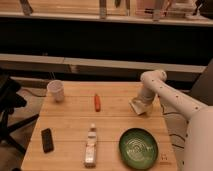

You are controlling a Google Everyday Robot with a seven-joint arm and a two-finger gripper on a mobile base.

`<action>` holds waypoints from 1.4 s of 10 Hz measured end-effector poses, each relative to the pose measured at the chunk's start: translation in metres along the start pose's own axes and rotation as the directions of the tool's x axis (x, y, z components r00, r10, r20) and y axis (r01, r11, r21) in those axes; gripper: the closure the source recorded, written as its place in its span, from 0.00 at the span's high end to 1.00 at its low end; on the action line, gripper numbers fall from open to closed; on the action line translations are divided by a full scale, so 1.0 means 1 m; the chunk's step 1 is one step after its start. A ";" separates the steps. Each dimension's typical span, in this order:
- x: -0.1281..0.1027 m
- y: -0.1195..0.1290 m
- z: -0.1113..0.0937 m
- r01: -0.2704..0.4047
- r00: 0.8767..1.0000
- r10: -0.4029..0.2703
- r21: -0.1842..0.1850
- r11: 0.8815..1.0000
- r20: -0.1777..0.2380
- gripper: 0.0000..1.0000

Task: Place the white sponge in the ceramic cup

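The ceramic cup (pixel 56 90) is a small white round cup standing upright at the table's far left corner. My gripper (pixel 139 107) is at the end of the white arm, low over the right side of the table and far to the right of the cup. An off-white blocky shape (pixel 135 105) shows at the gripper's tip, touching or just above the wood. It looks like the white sponge, but I cannot tell whether it is held or lying under the gripper.
A small orange-red object (pixel 97 102) lies mid-table between the cup and the gripper. A clear plastic bottle (pixel 90 145) lies near the front edge. A wide green bowl (pixel 138 148) is at the front right, a black flat object (pixel 47 140) at the front left. A black chair (pixel 7 105) stands left of the table.
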 end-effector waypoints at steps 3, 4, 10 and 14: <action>0.000 0.002 0.002 -0.001 1.000 0.001 -0.001 1.000 0.003 0.14; 0.000 0.003 0.003 -0.001 1.000 0.001 -0.002 1.000 0.002 0.07; 0.004 0.005 -0.003 -0.010 1.000 0.010 -0.004 1.000 -0.015 0.04; -0.008 -0.009 -0.029 0.037 0.999 -0.037 -0.007 0.999 -0.037 0.04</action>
